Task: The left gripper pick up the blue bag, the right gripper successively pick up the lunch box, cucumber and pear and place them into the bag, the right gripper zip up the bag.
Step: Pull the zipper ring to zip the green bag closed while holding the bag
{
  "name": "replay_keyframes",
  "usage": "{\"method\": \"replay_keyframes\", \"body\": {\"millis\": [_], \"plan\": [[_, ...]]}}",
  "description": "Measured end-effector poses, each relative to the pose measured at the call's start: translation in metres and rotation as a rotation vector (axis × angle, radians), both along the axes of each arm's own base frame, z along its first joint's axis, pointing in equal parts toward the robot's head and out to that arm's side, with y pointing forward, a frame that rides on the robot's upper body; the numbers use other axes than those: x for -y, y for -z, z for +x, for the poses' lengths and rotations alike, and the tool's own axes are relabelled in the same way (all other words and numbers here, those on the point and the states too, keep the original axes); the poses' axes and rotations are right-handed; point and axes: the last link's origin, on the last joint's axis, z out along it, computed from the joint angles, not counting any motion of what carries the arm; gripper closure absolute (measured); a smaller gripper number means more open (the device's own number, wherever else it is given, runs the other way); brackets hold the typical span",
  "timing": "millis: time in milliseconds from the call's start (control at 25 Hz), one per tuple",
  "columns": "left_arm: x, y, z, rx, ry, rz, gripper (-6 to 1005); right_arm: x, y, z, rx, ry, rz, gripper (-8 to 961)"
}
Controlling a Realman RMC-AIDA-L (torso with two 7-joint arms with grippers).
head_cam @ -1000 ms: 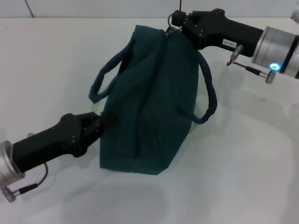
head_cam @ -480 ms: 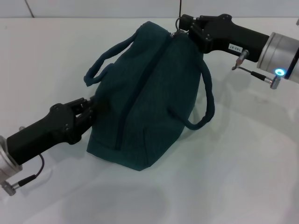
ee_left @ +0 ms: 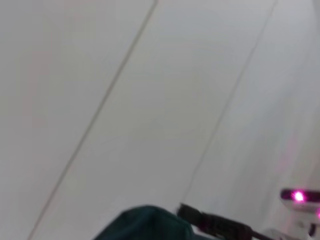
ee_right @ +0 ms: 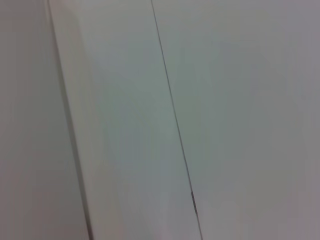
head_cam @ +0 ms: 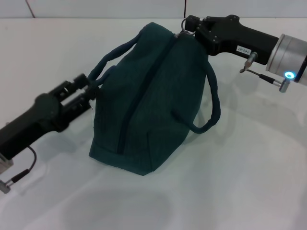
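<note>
The blue bag [head_cam: 153, 100] stands on the white table, its zipper line running along the top and closed as far as shows. My right gripper [head_cam: 186, 26] is at the bag's far top end, shut on the ring-pull zipper tab [head_cam: 182, 29]. My left gripper [head_cam: 86, 91] hovers open beside the bag's left side, just below the left loop handle [head_cam: 108, 60], holding nothing. The left wrist view shows the bag's top [ee_left: 145, 222] and the right gripper [ee_left: 210, 226] beyond it. Lunch box, cucumber and pear are out of view.
The second loop handle [head_cam: 211, 105] hangs down the bag's right side. A white table [head_cam: 249, 163] lies all around, with a pale wall [ee_right: 200, 100] behind it. The right wrist view shows only that wall.
My left gripper let go of the bag's lower left side, opened and rose toward the left handle. The bag shifted left and settled. My right gripper stayed at the zipper end.
</note>
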Motion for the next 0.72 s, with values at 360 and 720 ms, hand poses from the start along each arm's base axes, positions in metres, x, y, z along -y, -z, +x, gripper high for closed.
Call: {"method": "replay_keyframes", "body": {"millis": [360, 720], "plan": [[-0.008, -0.022, -0.004, 0.107, -0.072, 0.130, 325, 0.002, -0.001, 0.002, -0.005, -0.001, 0.000, 907], [-0.069, -0.021, 0.023, 0.105, -0.094, 0.020, 135, 0.002, -0.003, 0.000, -0.009, -0.011, 0.003, 906]]}}
